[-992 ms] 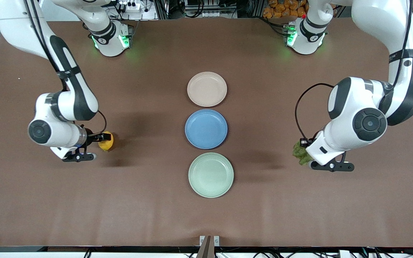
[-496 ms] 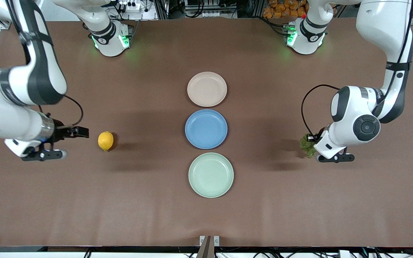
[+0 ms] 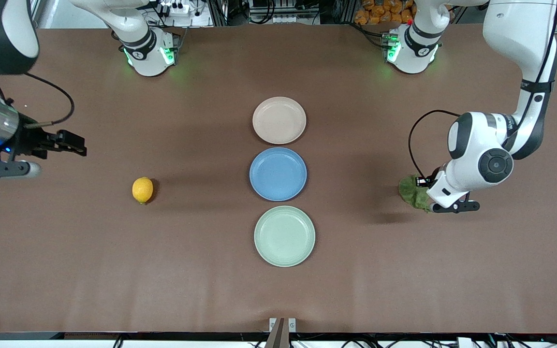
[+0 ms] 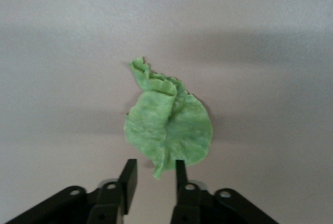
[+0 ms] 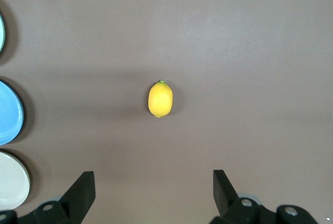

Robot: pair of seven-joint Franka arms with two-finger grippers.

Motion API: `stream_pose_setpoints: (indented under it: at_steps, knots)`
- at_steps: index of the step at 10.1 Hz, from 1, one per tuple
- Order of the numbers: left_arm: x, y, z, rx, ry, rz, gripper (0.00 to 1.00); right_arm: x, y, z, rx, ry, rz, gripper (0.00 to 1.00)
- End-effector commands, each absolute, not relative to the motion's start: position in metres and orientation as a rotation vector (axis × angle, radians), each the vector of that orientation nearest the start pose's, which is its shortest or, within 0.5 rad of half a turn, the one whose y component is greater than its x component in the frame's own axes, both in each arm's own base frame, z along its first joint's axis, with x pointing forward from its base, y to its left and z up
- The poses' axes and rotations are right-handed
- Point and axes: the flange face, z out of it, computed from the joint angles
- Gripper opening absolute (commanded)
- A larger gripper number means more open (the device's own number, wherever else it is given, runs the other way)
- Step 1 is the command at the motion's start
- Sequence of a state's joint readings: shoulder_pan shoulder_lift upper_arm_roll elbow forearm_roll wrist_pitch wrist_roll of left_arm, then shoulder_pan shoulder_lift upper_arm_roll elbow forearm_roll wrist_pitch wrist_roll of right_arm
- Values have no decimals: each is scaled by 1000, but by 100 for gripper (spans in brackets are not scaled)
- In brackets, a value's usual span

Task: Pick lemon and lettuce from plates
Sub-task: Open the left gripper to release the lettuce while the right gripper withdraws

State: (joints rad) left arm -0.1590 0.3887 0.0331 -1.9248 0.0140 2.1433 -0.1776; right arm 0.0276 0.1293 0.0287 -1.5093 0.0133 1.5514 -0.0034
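Counted three plates in a row: one beige-pink plate (image 3: 279, 120), one blue plate (image 3: 278, 174), one mint green plate (image 3: 284, 236). There was one lemon (image 3: 142, 190) and one lettuce (image 3: 414, 192) leaf. Two arms, so two grippers: the right gripper (image 3: 76, 145) and the left gripper (image 4: 154, 179).

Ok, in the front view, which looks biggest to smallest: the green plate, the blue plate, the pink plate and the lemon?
1. Green plate, though it lies nearest the camera, which may help.
2. Blue plate, only slightly smaller.
3. Pink plate, farthest from the camera, so maybe the same real size.
4. Lemon, clearly the smallest.
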Motion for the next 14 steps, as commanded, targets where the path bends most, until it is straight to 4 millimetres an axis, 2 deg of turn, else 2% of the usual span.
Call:
stream_pose_setpoints:
  at_steps: [1,3,5,6,8,9,10,12,14]
  knots:
    - [617,-73,331,-3094,-47,188,100,573,32,612,-3142,-140,73,100]
    - [642,-71,410,-3074,-52,192,100,569,31,629,-3153,-142,36,100]
    - [649,-70,478,-3065,-56,163,100,569,32,634,-3156,-132,19,100]
    - [644,-70,506,-3073,-59,120,100,570,30,636,-3160,-124,-3,100]
    - [636,-68,540,-3086,-65,39,100,580,26,651,-3156,-113,-145,100]
    - [632,-66,553,-3090,-68,6,100,586,21,652,-3150,-97,-201,100]
    - [630,-65,558,-3088,-70,-4,100,589,15,653,-3146,-80,-244,100]
    - [615,-61,596,-3092,-72,-95,100,588,10,651,-3150,-66,-225,100]
    - [601,-60,603,-3094,-33,-35,100,580,10,654,-3152,-65,-174,100]
